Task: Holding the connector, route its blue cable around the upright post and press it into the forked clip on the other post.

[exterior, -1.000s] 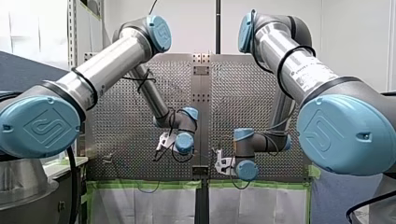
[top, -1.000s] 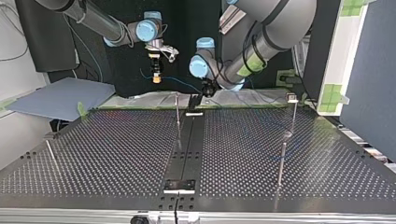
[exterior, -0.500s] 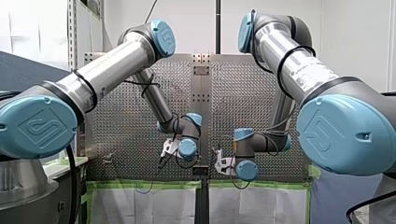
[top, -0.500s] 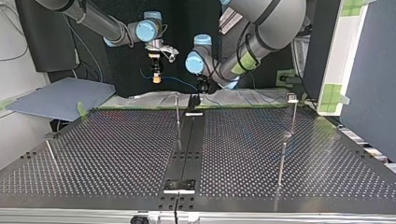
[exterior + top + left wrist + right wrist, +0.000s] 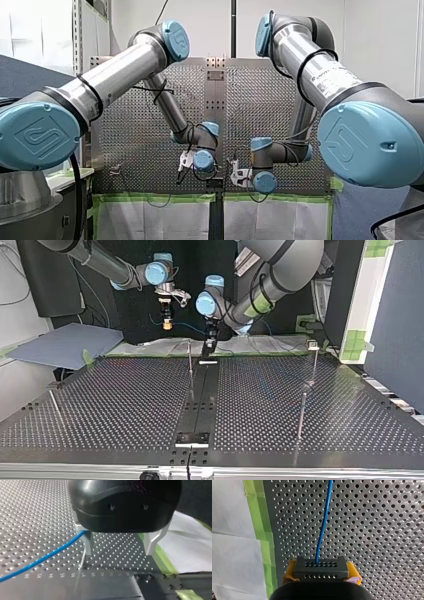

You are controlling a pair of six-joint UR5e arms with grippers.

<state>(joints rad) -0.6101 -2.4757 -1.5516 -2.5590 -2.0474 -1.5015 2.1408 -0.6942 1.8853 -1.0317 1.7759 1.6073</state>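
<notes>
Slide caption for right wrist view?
My right pincer clamps the connector, its blue cable running ahead over the perforated table.

Perforated table (image 5: 37, 510) lies under the jaws of my left gripper (image 5: 117, 552), with a smooth unperforated strip (image 5: 100, 587) close by them and green tape (image 5: 162, 560) edging a white sheet (image 5: 190, 542) off to one side of them. The same tape and sheet run alongside the jaws of my right gripper (image 5: 322, 571), with the table directly beneath. Blue-grey board (image 5: 65, 342), possibly foam (top view too coarse to say), sits well apart from both sets of jaws.
</notes>
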